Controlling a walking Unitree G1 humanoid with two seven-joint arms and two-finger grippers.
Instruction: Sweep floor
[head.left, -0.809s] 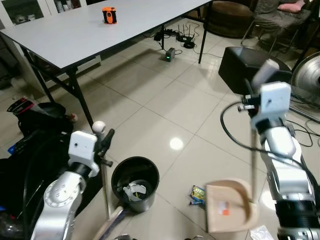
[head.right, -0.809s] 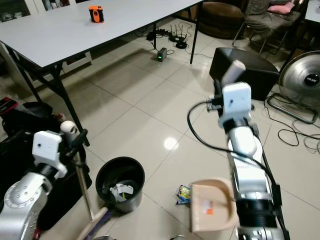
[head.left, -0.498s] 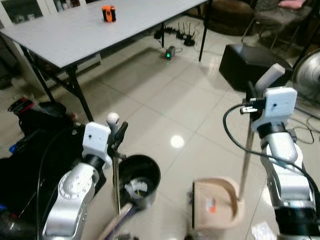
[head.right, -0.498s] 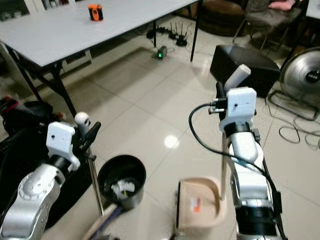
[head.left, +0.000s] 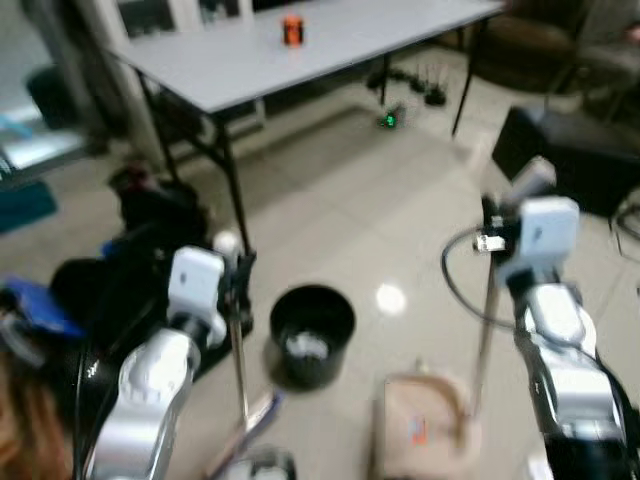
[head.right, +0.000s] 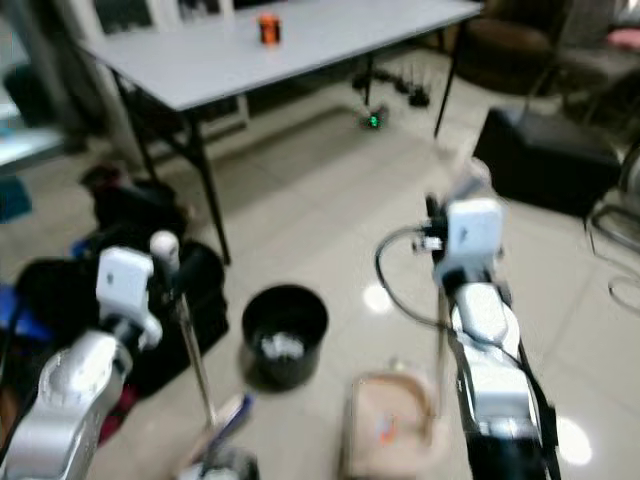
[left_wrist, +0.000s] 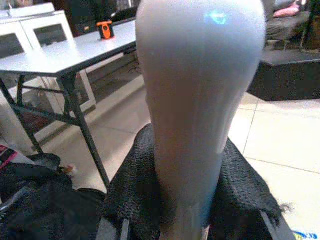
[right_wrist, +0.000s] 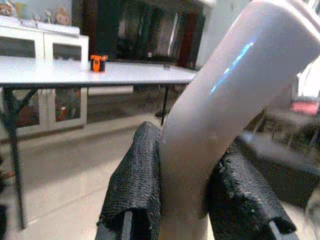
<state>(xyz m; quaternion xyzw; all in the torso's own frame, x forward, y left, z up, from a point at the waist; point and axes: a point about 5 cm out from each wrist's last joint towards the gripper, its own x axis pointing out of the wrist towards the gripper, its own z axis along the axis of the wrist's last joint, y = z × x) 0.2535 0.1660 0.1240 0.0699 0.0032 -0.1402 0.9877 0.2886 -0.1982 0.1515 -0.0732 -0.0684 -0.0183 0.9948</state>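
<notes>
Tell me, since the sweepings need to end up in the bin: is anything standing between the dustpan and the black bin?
Nothing visible does. The dustpan sits on bare tile beside the black bin, held by the right gripper; the left gripper holds the broom.

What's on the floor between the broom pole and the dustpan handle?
The black bin with scraps inside stands between the broom pole and the dustpan handle, nearer the pole; the rest is bare tile, as seen in the left eye view.
</notes>
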